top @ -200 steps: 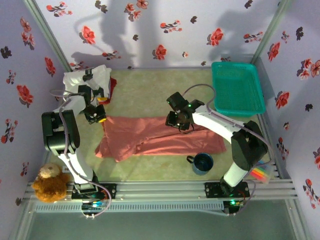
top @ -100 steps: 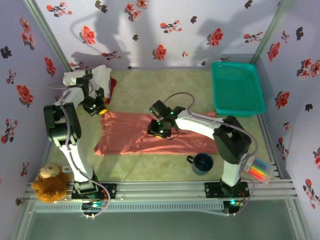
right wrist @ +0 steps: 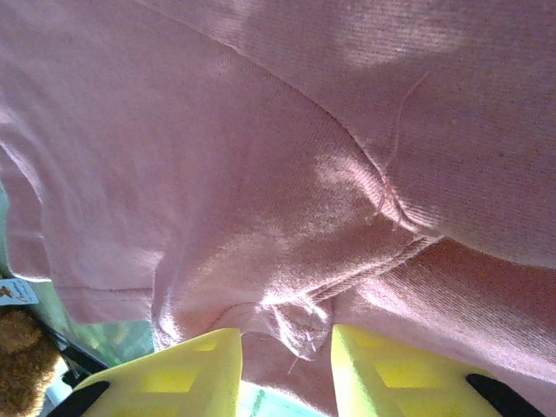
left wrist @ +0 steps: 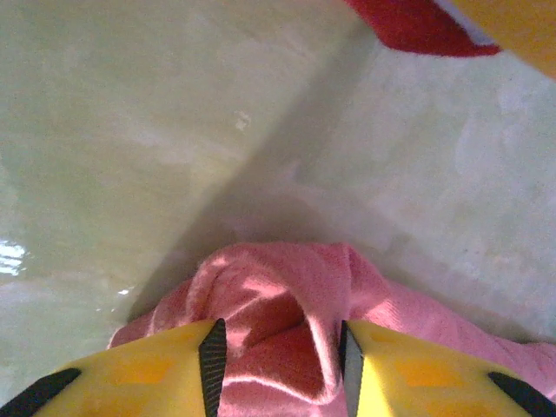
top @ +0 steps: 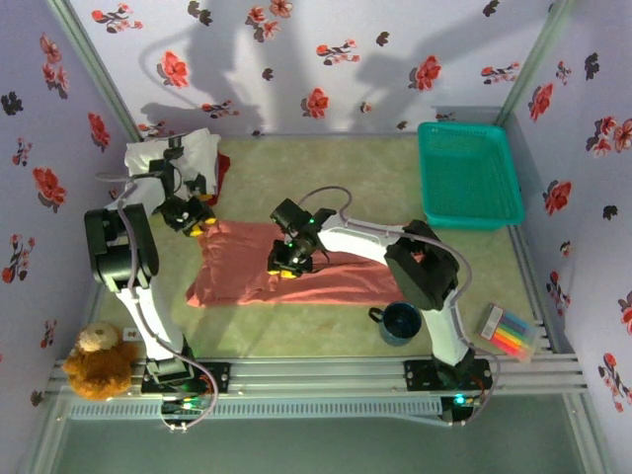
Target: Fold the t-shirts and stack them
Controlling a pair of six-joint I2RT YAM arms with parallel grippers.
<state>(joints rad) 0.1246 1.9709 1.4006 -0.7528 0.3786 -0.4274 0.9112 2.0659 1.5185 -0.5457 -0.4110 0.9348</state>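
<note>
Top external: right fingers (top: 281,269), still apart, are about to pinch large salmon-pink cloth t-shirt (top: 346,281), we judge to fold it toward tabletop's left edge; left fingers (top: 200,225) spread astride its corner.

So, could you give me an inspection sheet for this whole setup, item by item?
Surface: olive-green table mat, no spills seen.
Job's things: salmon-pink t-shirt lying rumpled mid-table; shirt pile at the far left corner, white on top, red edge showing.
Clutter: teal basket far right; blue mug; marker pack; teddy bear.
Fingers: left fingers apart, astride a bunched pink corner; right fingers flank a pink fold, not yet closed.
Cables: grey cable loops above the right arm, no snag seen.
Surroundings: floral wallpaper on the walls.
</note>
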